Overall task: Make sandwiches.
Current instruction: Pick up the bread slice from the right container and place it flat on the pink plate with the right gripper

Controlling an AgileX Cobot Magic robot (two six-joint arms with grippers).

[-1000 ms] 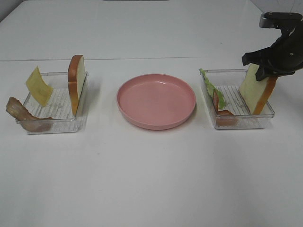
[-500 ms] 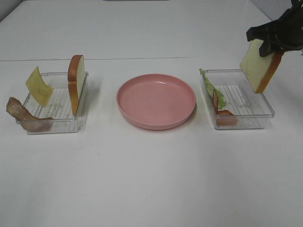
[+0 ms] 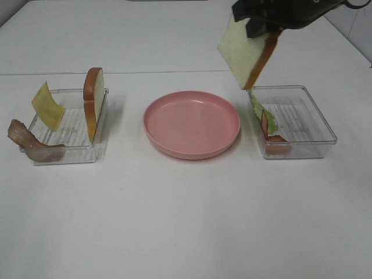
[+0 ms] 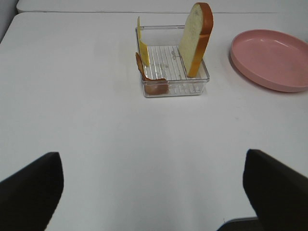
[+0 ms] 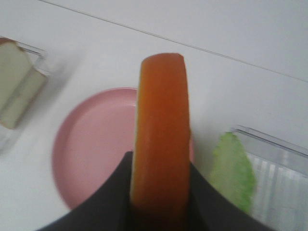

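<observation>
In the exterior high view, the right gripper [image 3: 263, 24] is clamped on the top edge of the held bread slice [image 3: 247, 58]. The slice hangs tilted in the air above the left edge of the right tray [image 3: 302, 125], just beside the pink plate [image 3: 192, 125] and clear of both. The step in hand looks like laying this slice as the sandwich base. To do it well, carry it over the plate's middle, turn a white face downward, lower it close to the plate floor, and only then let go, so it neither lands on its crust nor slides to the rim. The count here is two bread slices, the second bread slice [image 3: 93, 102] standing upright in the left tray [image 3: 72, 125]. There is one cheese square [image 3: 47, 106] and one lettuce leaf [image 3: 257, 110]. There are two bacon strips, the left bacon strip [image 3: 29, 142] draped over its tray's edge and the right bacon strip [image 3: 272, 132] beside the lettuce, plus two trays and one plate. In the left wrist view, the left gripper [image 4: 154, 202] hangs with its jaws spread wide and holds nothing, well apart from the left tray. In the right wrist view, the held slice's orange-brown crust [image 5: 161, 134] fills the claw. The plate lies beyond and partly to one side of it, which suggests the slice needs more travel before it is centred.
</observation>
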